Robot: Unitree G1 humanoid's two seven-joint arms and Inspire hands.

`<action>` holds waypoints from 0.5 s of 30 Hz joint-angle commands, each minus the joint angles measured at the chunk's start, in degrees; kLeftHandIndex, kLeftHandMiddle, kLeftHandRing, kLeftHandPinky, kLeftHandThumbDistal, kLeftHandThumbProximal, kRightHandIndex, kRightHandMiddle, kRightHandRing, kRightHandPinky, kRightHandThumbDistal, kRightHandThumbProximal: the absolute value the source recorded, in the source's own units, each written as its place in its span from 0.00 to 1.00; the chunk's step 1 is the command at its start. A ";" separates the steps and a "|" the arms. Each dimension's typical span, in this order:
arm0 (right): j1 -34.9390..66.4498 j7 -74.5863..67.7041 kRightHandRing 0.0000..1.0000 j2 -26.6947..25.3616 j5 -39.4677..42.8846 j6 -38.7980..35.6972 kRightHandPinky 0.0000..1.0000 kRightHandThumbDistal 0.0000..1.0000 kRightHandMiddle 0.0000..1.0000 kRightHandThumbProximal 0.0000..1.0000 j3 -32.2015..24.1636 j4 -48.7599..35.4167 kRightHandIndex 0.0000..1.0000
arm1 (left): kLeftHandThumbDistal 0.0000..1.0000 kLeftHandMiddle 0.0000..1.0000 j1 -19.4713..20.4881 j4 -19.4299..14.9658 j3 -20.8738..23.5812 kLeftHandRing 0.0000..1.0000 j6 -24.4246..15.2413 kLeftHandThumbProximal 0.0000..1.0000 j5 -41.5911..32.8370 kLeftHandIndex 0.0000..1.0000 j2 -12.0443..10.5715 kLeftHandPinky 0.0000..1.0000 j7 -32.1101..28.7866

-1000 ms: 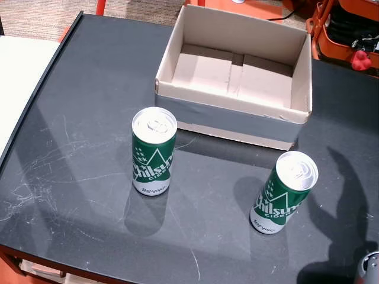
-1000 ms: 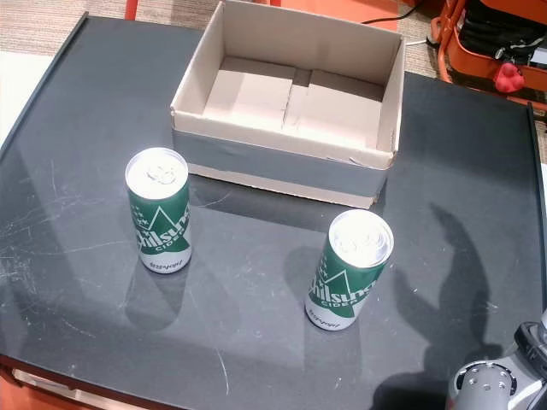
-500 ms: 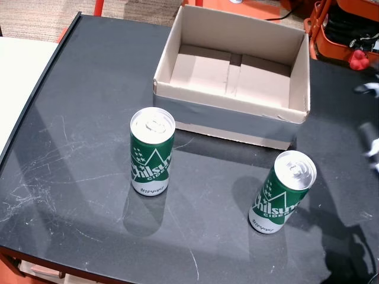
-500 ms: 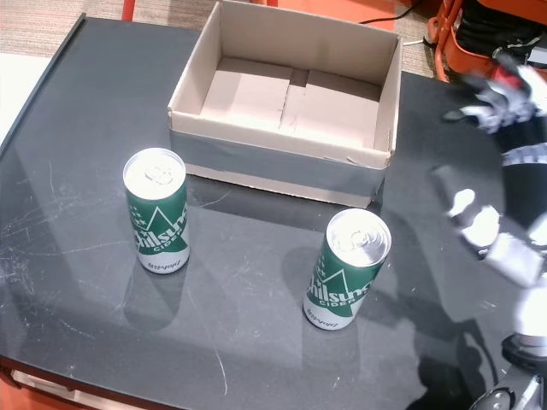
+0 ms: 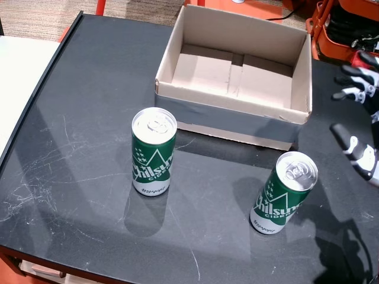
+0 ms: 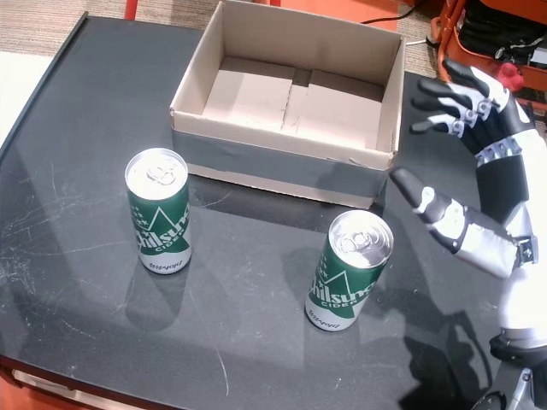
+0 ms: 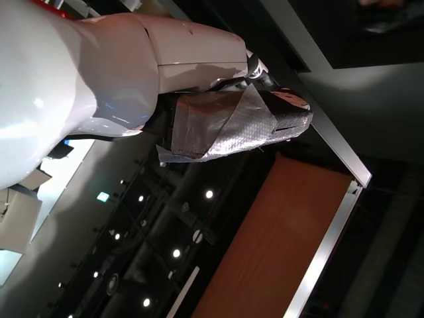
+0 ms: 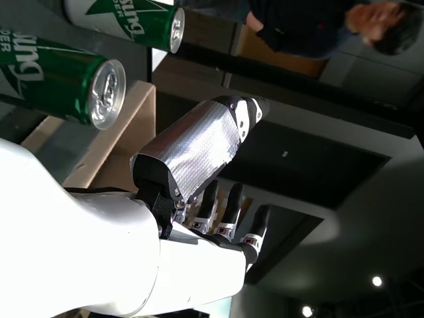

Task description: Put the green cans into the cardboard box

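Both head views show my right hand (image 6: 466, 162) raised beside the right wall of the cardboard box (image 6: 282, 166), fingers (image 6: 440, 85) spread apart and holding nothing; the thumb (image 6: 423, 198) points toward the box's right front corner. The hand touches neither can nor box.

The nearer can stands upright on the dark tabletop (image 6: 77, 171), just in front of the box's right front corner. The second green can (image 6: 158, 209) stands upright well to the left, near the box's front wall. The box itself is empty, its bottom flaps bare; neither can is in it yet.

My left hand (image 7: 265, 116) shows only in the left wrist view, against ceiling and lights, and I cannot tell from it whether the fingers are apart or together.

Hazards, as I judge them:
- Tipping. The can is tall and narrow, so a thumb or fingertip arriving high on its side before the others close would likely knock it over, and it could roll across the smooth tabletop.
- Box contact. The hand is close to the box's right wall; a sweep inward could shove the light cardboard out of place.
- Slip. The can's glossy wall may slide through a loose or off-centre grip during the lift over the rim.

A person (image 8: 311, 23) appears in the right wrist view, in the background.
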 commanded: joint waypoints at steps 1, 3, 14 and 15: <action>0.72 -1.12 0.67 -0.35 0.97 -0.54 0.78 1.00 0.63 0.75 0.03 -0.40 0.54 | 0.00 0.96 -0.04 -0.01 0.34 1.00 -0.52 1.00 0.43 0.96 -2.23 1.00 -0.75; 0.97 -4.01 0.67 -0.82 -2.23 -2.31 0.79 1.00 0.66 0.85 0.15 0.30 0.61 | 0.00 0.96 0.10 -0.19 0.23 1.00 -0.67 1.00 0.74 0.96 -2.33 1.00 -0.67; 2.30 -10.75 0.70 -3.78 -10.14 -3.73 0.78 1.00 0.68 0.92 4.36 0.54 0.60 | 0.01 0.95 0.47 -0.18 0.49 1.00 -0.28 1.00 0.92 0.94 -2.12 1.00 -0.62; 2.33 -11.21 0.70 -3.88 -10.44 -3.85 0.78 1.00 0.68 0.91 4.66 0.60 0.60 | 0.01 0.95 0.48 -0.10 0.59 1.00 -0.01 1.00 0.60 0.94 -2.01 1.00 -0.65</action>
